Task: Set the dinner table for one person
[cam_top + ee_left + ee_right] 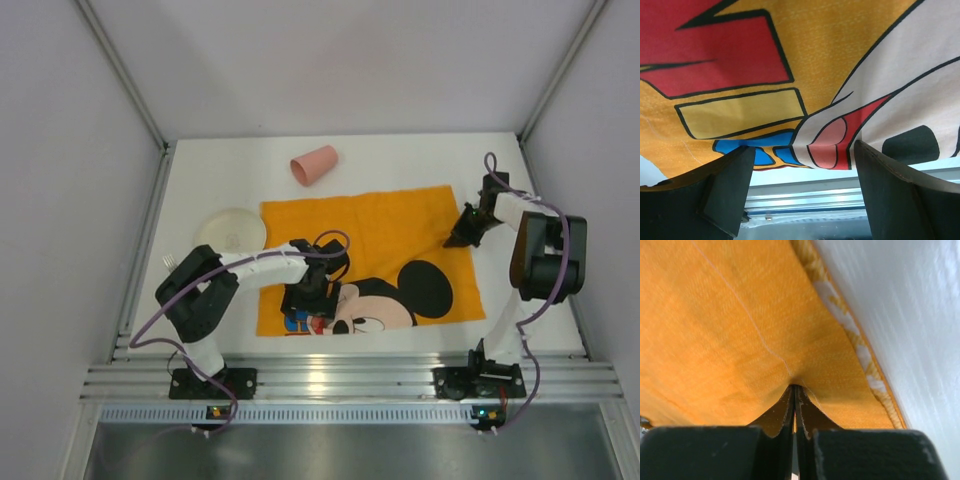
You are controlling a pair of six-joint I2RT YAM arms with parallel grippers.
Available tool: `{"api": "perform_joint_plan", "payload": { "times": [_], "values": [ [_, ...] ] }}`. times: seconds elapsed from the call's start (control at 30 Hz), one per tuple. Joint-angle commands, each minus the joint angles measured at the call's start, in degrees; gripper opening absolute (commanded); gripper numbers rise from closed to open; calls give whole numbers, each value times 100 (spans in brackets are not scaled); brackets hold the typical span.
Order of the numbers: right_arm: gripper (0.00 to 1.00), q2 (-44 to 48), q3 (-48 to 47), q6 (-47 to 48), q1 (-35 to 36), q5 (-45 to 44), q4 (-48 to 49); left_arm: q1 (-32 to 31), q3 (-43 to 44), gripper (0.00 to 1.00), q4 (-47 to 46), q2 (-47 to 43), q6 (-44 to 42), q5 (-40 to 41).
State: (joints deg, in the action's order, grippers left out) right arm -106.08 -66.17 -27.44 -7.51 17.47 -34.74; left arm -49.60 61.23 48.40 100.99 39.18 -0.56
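Tabletop first: the white table (400,160) carries everything, and the orange Mickey Mouse cloth (380,225) lies spread flat across its middle, leaving bare white on every side of the cloth.

Off the cloth's left edge, towards its far corner, a pale round plate (230,232) lies flat on the table, its rim just beside the fabric. Beyond the cloth's far edge a pink cup (314,165) lies on its side, near the cloth but apart from it.

The right arm (545,255) stands off the cloth's right side and reaches in to its right edge. The right gripper (462,238) is clenched there: in the wrist view its fingers (782,415) meet with no gap and the orange fabric puckers into a small peak at their tips (795,390), so it is pinching the cloth. Bare table shows just past the cloth's hem, close to the right of that pinch.

The left arm (250,268) lies across the cloth's near left corner. The left gripper (308,300) is released, jaws wide apart, low over the cloth's printed near edge (804,150). Whether its fingers (735,185) touch the fabric I cannot tell. A thin strip of table shows just beyond the cloth's near edge, between those fingers.
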Motion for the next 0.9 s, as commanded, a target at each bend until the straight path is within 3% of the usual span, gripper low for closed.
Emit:
{"api": "perform_joint_plan", "payload": {
  "times": [0.0,0.13,0.33,0.53,0.7,0.87],
  "values": [
    [0,-316,-440,143,56,-657,55,-277,-129,85,55,52,397,3],
    [0,-177,-240,81,48,-850,-155,-278,81,86,467,-35,363,485],
    [0,386,666,-112,74,-842,-120,-146,1214,88,1275,131,3,1189],
    [0,457,535,46,74,-1026,-559,231,2252,88,1751,150,-340,1444],
    [0,474,351,178,65,-1106,-744,1276,2622,89,1998,-324,-516,1550],
    [0,878,254,178,118,-939,-1131,2858,1920,89,1638,-1265,-832,1392]
  ]
}}
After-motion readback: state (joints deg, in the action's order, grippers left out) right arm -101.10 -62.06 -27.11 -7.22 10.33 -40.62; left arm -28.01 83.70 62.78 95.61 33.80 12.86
